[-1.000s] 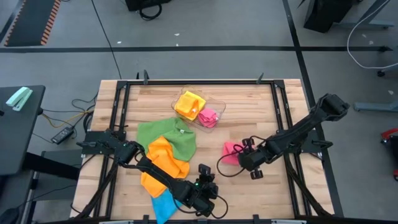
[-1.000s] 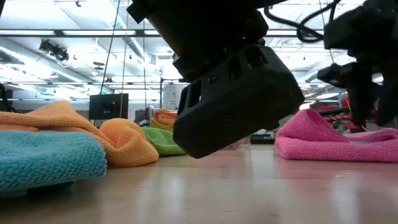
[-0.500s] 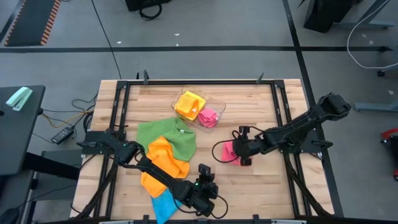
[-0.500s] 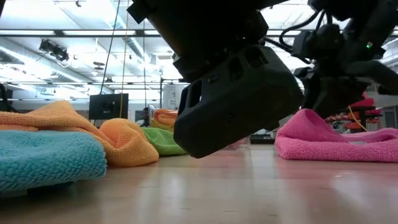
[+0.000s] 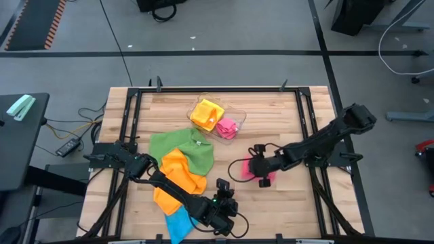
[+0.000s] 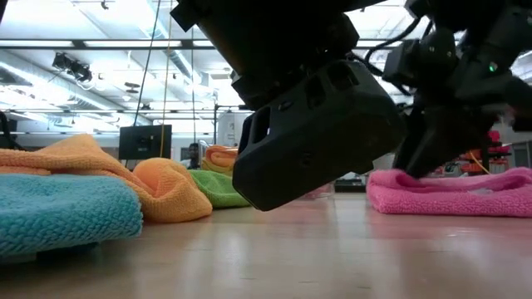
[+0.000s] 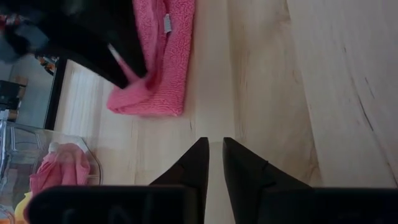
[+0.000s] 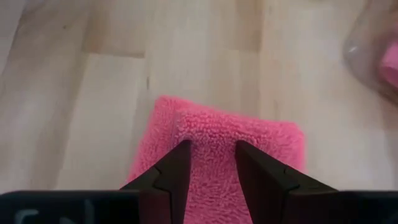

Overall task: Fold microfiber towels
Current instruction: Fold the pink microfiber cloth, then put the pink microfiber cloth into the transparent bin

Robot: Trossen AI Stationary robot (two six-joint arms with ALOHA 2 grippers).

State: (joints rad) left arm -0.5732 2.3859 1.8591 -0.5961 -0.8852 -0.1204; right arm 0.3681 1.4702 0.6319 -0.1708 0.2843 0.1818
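A folded pink towel (image 5: 263, 178) lies flat on the wooden table, right of centre. My right gripper (image 5: 252, 167) is over it, open, with one finger on each side of a strip of its top face (image 8: 211, 134). My left gripper (image 5: 222, 185) hovers near the table's near edge, shut but for a narrow slit (image 7: 214, 152), with nothing in it. At the left, a green towel (image 5: 180, 146), an orange towel (image 5: 178, 176) and a blue towel (image 5: 178, 222) lie overlapping in a loose row. My right gripper comes at the pink towel slanting down from the table's right side. In the low view its fingertips (image 6: 411, 166) meet the towel's top surface near its left end. Nothing is pinched between the fingers. The towel stays flat on the table.
A clear plastic tray (image 5: 239, 115) at the far middle holds a yellow towel (image 5: 205, 112) and a pink one (image 5: 228, 127). A black frame (image 5: 302, 135) borders the tabletop. Bare wood lies between the two grippers and along the near right.
My right gripper has swung toward the table's left and gone down, tipping steeper, from beside the pink towel to on top of it. The towel's raised left end no longer shows in the low view. My left gripper has kept still.
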